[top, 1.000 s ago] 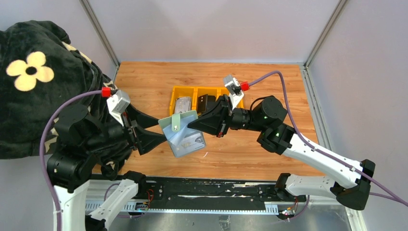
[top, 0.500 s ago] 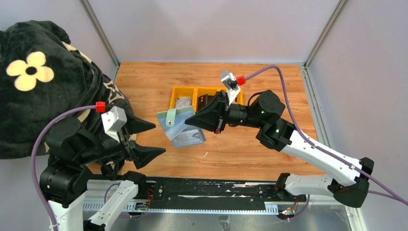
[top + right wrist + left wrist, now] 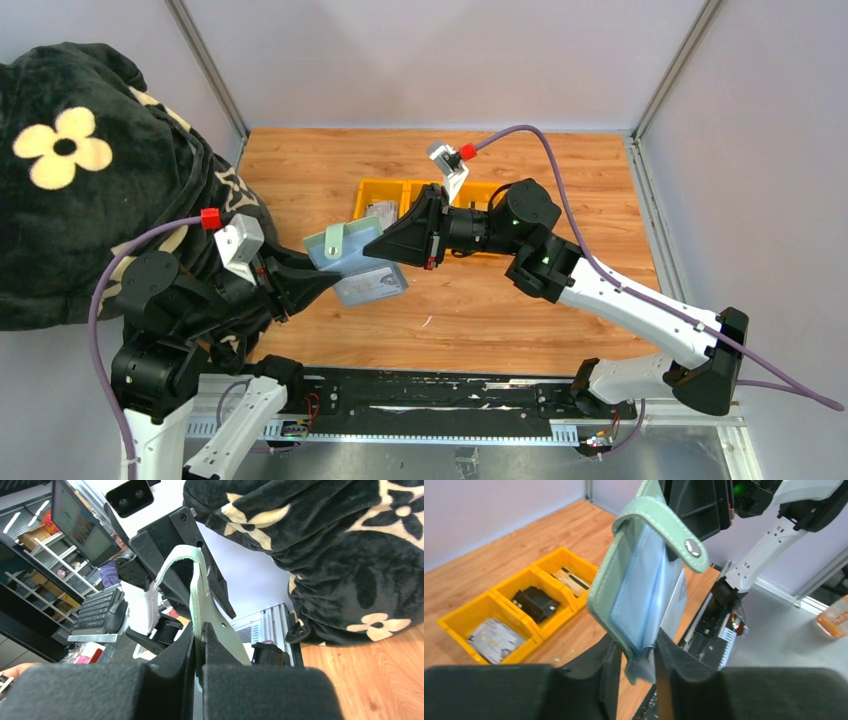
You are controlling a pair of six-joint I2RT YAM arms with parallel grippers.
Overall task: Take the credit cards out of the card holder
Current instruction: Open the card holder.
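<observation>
2 sets of jaws met at the card holder, which was held in the air at centre frame. The right gripper was pinched on its green cover. The left gripper straddled its lower edge; whether it was clamped could not be told. Beyond, the yellow tray held grey, black and tan cards. 1 silver card hung in the holder, seemingly left to pull.

Wooden table with a yellow tray on it.
The tray sits toward the back, with cards in each of its three parts: grey, black, tan. A black flowered blanket overlaps the left edge.
</observation>
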